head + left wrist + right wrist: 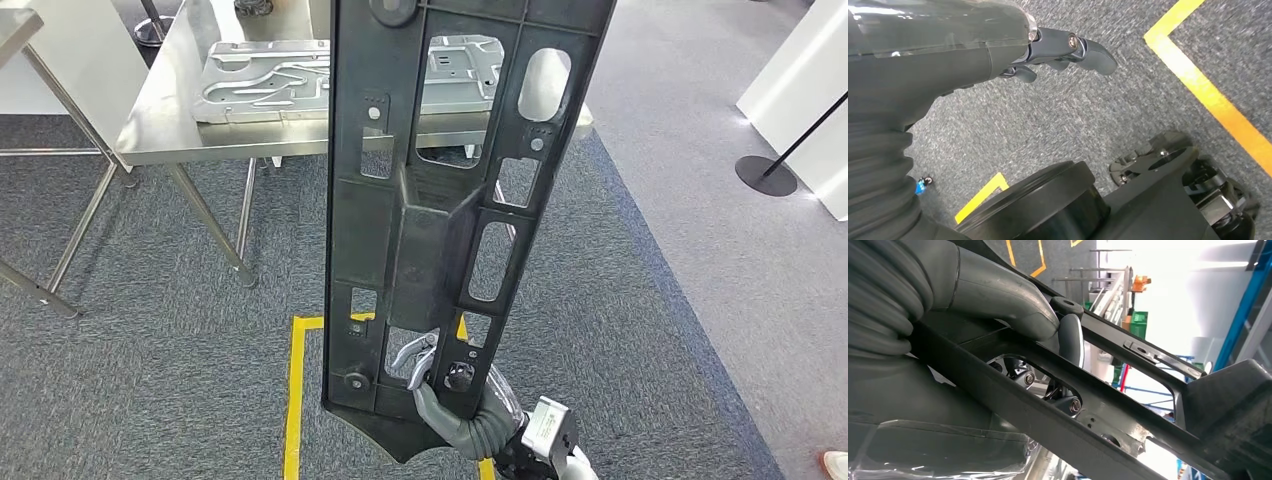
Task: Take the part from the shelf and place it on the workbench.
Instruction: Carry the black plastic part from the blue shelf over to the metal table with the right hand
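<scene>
The part (440, 200), a long black plastic panel full of cut-out windows and ribs, stands nearly upright above the right hand (425, 365), which grips it close to its lower end, so almost the whole length rises away from the hand and tilts slightly. In the head view the hand's fingers (410, 352) hook through one of the lowest openings; in the right wrist view the part (1128, 405) runs across as dark bars, with the thick grey thumb (998, 295) of the right hand (1068, 337) pressed onto one bar and darker fingers (1065, 395) curled in through the window beneath it. The ribbed grey wrist cover comes up under the part's bottom edge, bent upward toward the panel. Beyond the top of the part, well past the hand, stands a steel surface (165, 110) on thin legs, carrying a flat pressed sheet-metal panel (270, 80) that lies on it. Under the hand the grey carpet floor (150, 330) is marked with yellow tape (293, 400) forming a corner. The left hand (1063, 50) hangs low over the same carpet, holding nothing, its dark fingers (1095, 55) bent inward over the floor, with more yellow tape (1208, 95) beyond them. A black stanchion base (766, 175) sits off to the right of the part.
</scene>
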